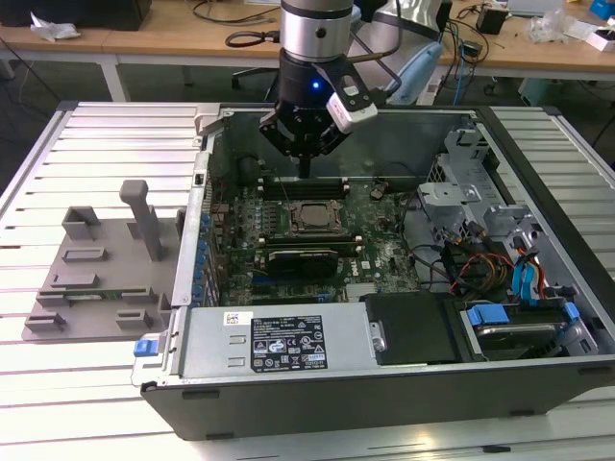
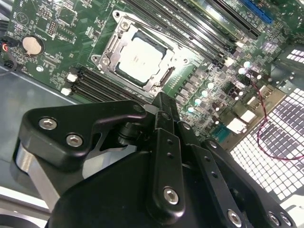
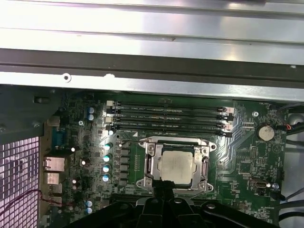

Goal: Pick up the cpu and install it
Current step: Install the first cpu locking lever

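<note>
The cpu (image 1: 309,217), a silvery-grey square, lies flat inside the silver socket frame (image 1: 288,233) on the green motherboard. Both wrist views show the cpu (image 2: 138,59) (image 3: 176,164) seated within the metal frame. My gripper (image 1: 304,171) hangs above the board, just behind the socket toward the case's rear wall, clear of the chip. Its black fingers (image 2: 161,102) meet in one narrow tip with nothing between them. In the first wrist view the gripper (image 3: 164,191) tip sits at the socket's near edge.
The open computer case (image 1: 384,394) surrounds the board; its walls rise on all sides. Memory slots (image 3: 166,116) run beside the socket. Drive cage and cables (image 1: 480,259) crowd the exterior view's right. A grey fixture tray (image 1: 86,288) with an upright post stands outside, at the exterior view's left.
</note>
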Robot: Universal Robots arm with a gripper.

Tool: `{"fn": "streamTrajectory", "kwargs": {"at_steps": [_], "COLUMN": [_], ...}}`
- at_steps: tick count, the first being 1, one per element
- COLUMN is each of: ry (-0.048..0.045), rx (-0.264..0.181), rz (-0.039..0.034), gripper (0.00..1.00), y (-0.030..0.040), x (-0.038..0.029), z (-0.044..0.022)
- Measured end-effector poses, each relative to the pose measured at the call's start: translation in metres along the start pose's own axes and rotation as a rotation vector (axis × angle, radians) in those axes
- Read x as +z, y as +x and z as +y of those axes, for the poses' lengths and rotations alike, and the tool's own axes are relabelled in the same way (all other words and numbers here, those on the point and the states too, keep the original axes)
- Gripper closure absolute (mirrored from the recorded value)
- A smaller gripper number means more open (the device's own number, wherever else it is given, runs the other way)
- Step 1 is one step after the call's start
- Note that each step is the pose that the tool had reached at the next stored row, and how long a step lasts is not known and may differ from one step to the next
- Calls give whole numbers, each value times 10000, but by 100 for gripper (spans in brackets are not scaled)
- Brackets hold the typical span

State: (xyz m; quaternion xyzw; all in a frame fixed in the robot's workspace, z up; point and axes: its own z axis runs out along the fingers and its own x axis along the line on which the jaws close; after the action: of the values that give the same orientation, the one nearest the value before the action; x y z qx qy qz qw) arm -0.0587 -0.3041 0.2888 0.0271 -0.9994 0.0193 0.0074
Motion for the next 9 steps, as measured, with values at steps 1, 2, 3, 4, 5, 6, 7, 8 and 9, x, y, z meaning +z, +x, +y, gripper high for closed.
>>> {"fn": "streamTrajectory", "kwargs": {"at_steps": [1, 2, 3, 4, 5, 6, 7, 8, 9], "ry": [0, 0, 0, 0, 0, 0, 0, -1, 0], "rx": [0, 0, -1, 0, 0, 0, -1, -1, 0], "rz": [0, 0, -1, -1, 0, 0, 0, -1, 0], "gripper": [89, 89, 89, 89, 89, 89, 89, 89, 89], "y": [8, 14, 19, 24, 29, 34, 38, 49, 59], "x": [0, 0, 1, 1, 0, 1, 1, 2, 3], "z": [0, 1, 1, 2, 2, 2, 2, 3, 4]}}
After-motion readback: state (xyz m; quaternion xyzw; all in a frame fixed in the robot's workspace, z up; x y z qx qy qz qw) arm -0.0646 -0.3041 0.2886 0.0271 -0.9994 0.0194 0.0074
